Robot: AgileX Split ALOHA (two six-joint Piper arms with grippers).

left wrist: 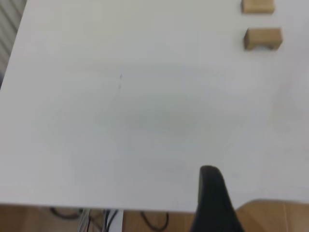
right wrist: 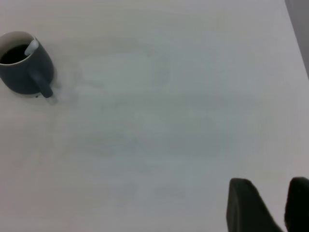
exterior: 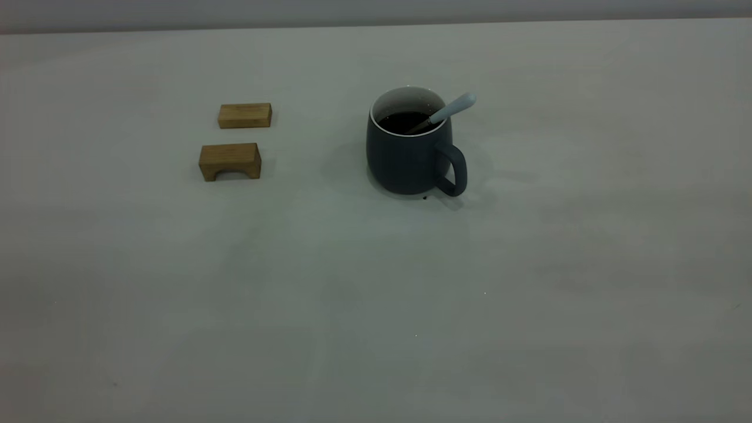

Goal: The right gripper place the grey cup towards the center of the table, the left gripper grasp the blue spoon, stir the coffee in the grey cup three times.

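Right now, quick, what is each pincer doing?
Left pincer: only one finger shows, but open; holds nothing visible.
Right pincer: part shut, empty, far from the cup.

Pale grey-white matte table (left wrist: 120, 121) fills most of view, bare across its middle. Two small brown wooden blocks far off, well apart from gripper: plain rectangular block (left wrist: 258, 6) cut by frame edge, arch-shaped block with notch underneath (left wrist: 263, 38) just beside it, not touching. One pointed black finger (left wrist: 215, 203) of left gripper shows over table's edge; second finger not visible. Beyond table edge: brown wooden floor (left wrist: 275, 217), dark cables (left wrist: 96, 220)
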